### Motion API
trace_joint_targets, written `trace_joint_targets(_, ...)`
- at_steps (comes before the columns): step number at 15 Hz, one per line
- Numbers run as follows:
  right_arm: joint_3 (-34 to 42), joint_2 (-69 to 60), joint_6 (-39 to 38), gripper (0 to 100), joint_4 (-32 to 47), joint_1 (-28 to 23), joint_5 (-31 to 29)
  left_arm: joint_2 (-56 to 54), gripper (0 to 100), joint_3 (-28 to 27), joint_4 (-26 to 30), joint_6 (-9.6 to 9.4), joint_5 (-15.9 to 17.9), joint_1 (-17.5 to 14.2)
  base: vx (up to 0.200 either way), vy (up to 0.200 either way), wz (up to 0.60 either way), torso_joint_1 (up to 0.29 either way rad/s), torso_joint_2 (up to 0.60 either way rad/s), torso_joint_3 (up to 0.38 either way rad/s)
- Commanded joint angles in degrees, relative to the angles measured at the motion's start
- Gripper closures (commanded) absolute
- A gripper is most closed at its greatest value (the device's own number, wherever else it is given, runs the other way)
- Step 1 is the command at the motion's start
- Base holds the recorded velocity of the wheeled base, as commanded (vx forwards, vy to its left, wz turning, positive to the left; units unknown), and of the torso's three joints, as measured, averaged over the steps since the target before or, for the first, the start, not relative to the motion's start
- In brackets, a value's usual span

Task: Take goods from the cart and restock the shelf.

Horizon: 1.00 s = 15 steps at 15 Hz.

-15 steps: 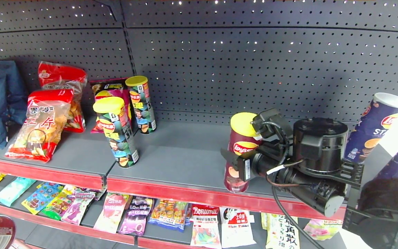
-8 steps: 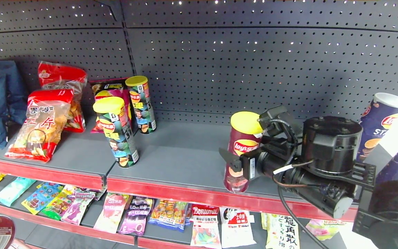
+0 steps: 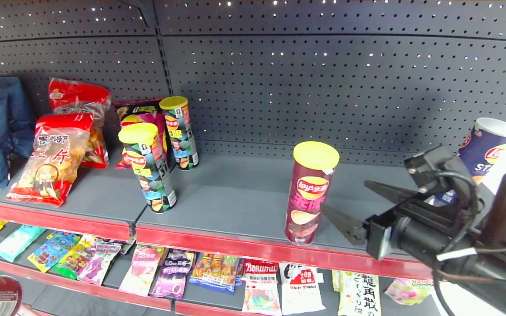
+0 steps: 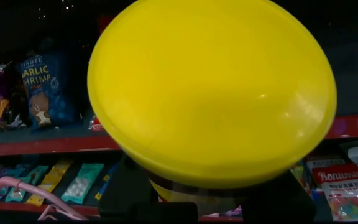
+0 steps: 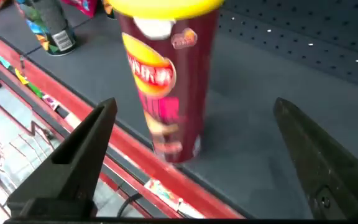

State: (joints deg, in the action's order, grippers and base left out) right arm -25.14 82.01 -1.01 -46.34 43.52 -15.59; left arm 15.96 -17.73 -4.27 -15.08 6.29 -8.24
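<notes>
- Maroon cylindrical chip can with yellow lid (image 3: 309, 195) stood upright on grey metal shelf (image 3: 235, 197), centre-right of frame, at front lip; label out, presumably for display.
- Right gripper (image 3: 344, 196) just beside it: fingers spread wide, holding nothing, standing off, likely to avoid tipping it.

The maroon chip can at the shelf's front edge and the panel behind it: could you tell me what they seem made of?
Maroon chip can: likely a cardboard tube under glossy print, going by its sheen; its yellow lid looks like smooth plastic. Back panel: probably painted metal, matte grey, with regular punched holes.
</notes>
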Motion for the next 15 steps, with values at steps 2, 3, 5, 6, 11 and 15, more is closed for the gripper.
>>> trace_joint_targets(2, 7.2, -14.0, 1.9, 0, 0.7, -0.4, 0.0, 0.2, 100, -0.2, 0.0, -0.04, 0.0, 0.0, 0.0, 0.0, 0.0, 0.0, 0.0, 0.0)
trace_joint_targets(3, 8.0, -17.1, 2.6, 0, 1.0, -3.3, -0.3, 0.5, 100, -0.3, 0.1, -0.04, 0.0, 0.0, 0.0, 0.0, 0.0, 0.0, 0.0, 0.0)
trace_joint_targets(5, 7.4, -21.2, 3.4, 0, 3.7, -10.7, 1.5, 0.4, 100, -1.0, 1.0, -0.13, -0.1, 0.0, 0.0, 0.0, 0.0, 0.0, 0.0, 0.0)
trace_joint_targets(6, 6.9, -23.9, 3.5, 0, 6.6, -15.8, 5.3, 0.4, 100, -1.7, 1.5, -0.48, -0.3, -0.1, 0.0, 0.0, 0.0, 0.0, 0.0, 0.0)
trace_joint_targets(11, 6.4, -40.4, 3.7, 0, 30.4, -42.9, 23.8, 1.0, 100, -12.4, 14.3, -1.8, -2.7, -1.0, 0.0, 0.0, 0.0, 0.0, 0.0, 0.0)
trace_joint_targets(15, 12.5, -49.1, 4.7, 0, 33.2, -48.0, 24.0, 1.8, 100, -13.5, 15.8, -3.99, -2.1, 0.2, 0.0, 0.0, 0.0, 0.0, 0.0, 0.0)
